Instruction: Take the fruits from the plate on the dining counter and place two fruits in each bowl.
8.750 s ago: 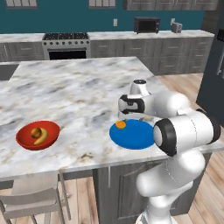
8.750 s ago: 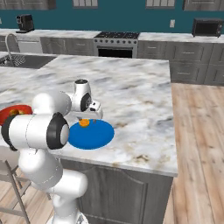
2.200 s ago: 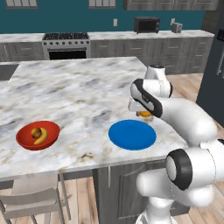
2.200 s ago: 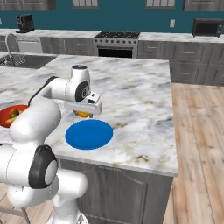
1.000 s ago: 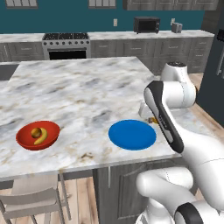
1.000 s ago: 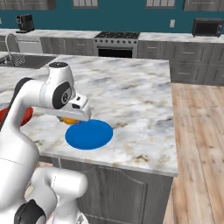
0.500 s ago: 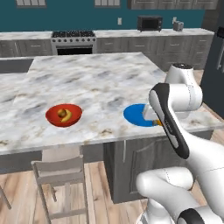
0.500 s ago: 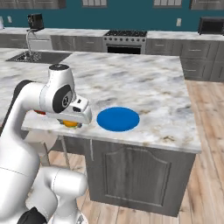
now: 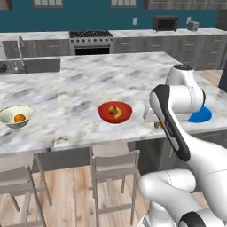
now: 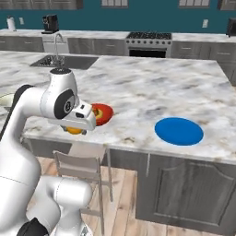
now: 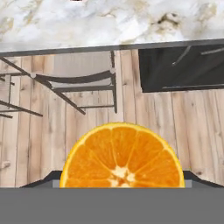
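Gripping a cut orange between them, the fingers hang over the near edge of the table, above a chair and wood floor. Just beyond them sits the red bowl, apparently holding a banana. The blue plate lies well to their right; the cream bowl, far off, holds one orange fruit.
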